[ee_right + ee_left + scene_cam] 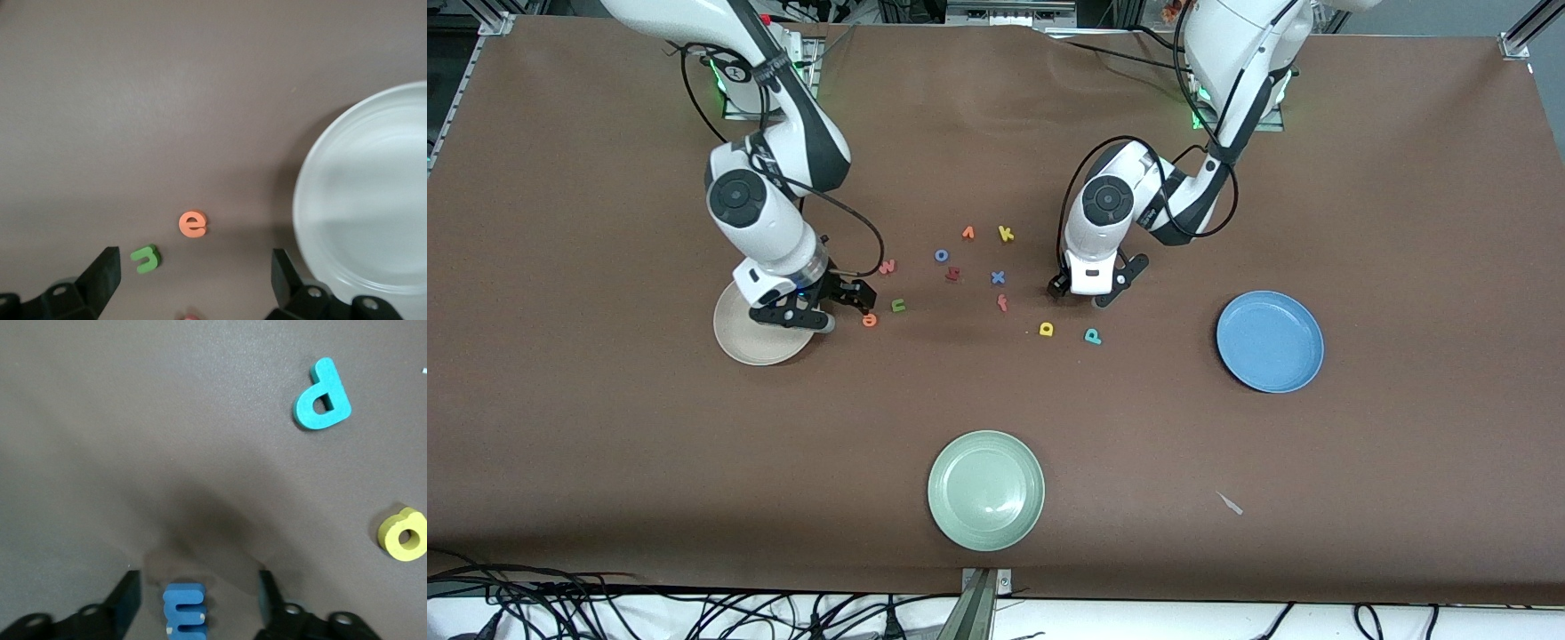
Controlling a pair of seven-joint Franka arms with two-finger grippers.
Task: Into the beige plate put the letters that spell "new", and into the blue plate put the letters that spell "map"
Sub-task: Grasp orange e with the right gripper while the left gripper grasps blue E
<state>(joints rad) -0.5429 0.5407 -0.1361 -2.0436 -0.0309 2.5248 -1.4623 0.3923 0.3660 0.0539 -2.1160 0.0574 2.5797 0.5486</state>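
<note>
The blue m (185,610) lies on the table between the fingers of my left gripper (197,600), which is open with a gap on each side; the front view hides the m under that gripper (1085,298). The teal p (1092,336) (322,397) and yellow a (1047,330) (404,533) lie nearer the front camera, with the blue plate (1270,341) toward the left arm's end. My right gripper (845,309) (193,277) is open and holds nothing, raised over the edge of the beige plate (734,348) (360,200). The orange e (869,319) (193,224), green n (898,306) (146,258) and pinkish-red w (887,266) lie close to it.
Other letters lie between the arms: blue o (941,255), orange v (968,233), yellow k (1006,234), dark red h (952,274), blue x (998,277) and a red f (1002,303). A pale green plate (986,490) sits near the table's front edge.
</note>
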